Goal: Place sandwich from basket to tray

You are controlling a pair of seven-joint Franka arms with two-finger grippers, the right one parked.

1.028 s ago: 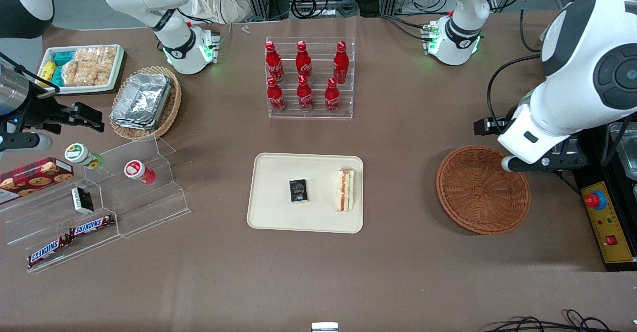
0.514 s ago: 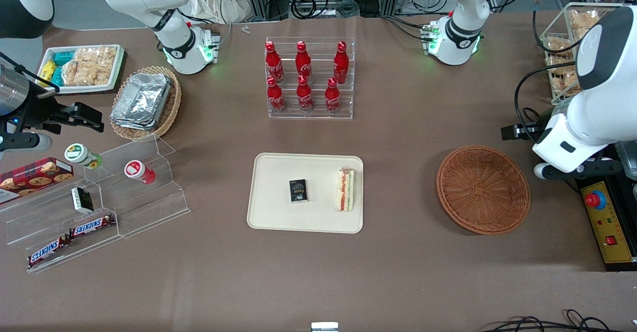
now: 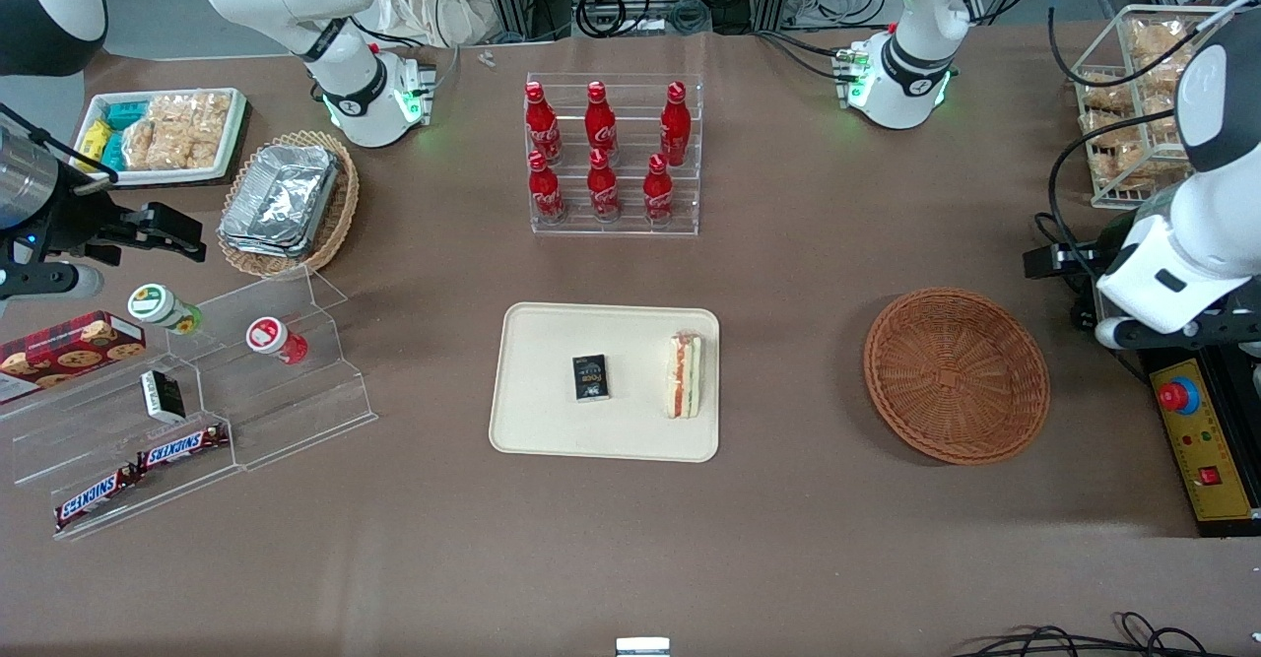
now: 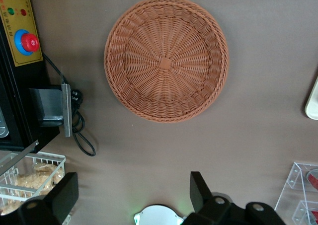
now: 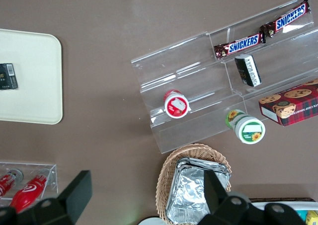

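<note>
We judge the placing done: the sandwich (image 3: pixel 685 375) rests at the tray's (image 3: pixel 537 421) three o'clock edge, the basket (image 3: pixel 956 374) is empty, and our pincer (image 4: pixel 131 197), spread wide and empty, need only park.

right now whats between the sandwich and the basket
Only the tray's rim and bare brown table, seen in the front view. The sandwich lies on the tray; the basket is empty. The gripper hovers open above the table.

Basket (image 3: pixel 956 375) rough woven wicker; tray (image 3: pixel 537 401) smooth matt plastic; gripper (image 4: pixel 130 196) above table, matt black fingers apart.
</note>
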